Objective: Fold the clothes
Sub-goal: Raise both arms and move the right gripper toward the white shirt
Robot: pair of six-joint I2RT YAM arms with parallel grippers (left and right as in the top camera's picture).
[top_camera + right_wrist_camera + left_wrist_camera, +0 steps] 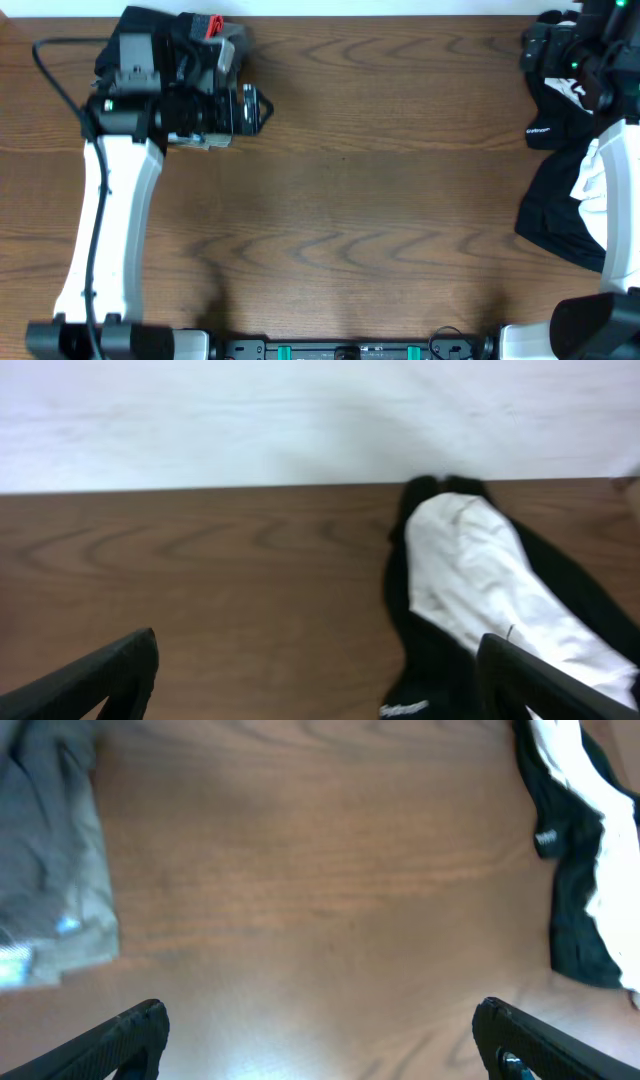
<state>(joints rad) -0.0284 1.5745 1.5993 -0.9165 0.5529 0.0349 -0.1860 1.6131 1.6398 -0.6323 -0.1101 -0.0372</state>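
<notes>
The clothes show as white cloth bunched up with a black garment at the table's right edge; small white print is visible on the black one. From the right wrist the white cloth lies on top of the black fabric. My right gripper hangs open high above the table, and its right finger is over the pile's edge. The left wrist view has the white cloth at the far right. My left gripper is open over bare wood, far from the pile. It sits at the table's upper left.
Folded grey and olive garments lie beside my left gripper, partly under the left arm. The black garment carries small white lettering. My right arm's wrist is at the back right corner. Bare wooden table spans the middle.
</notes>
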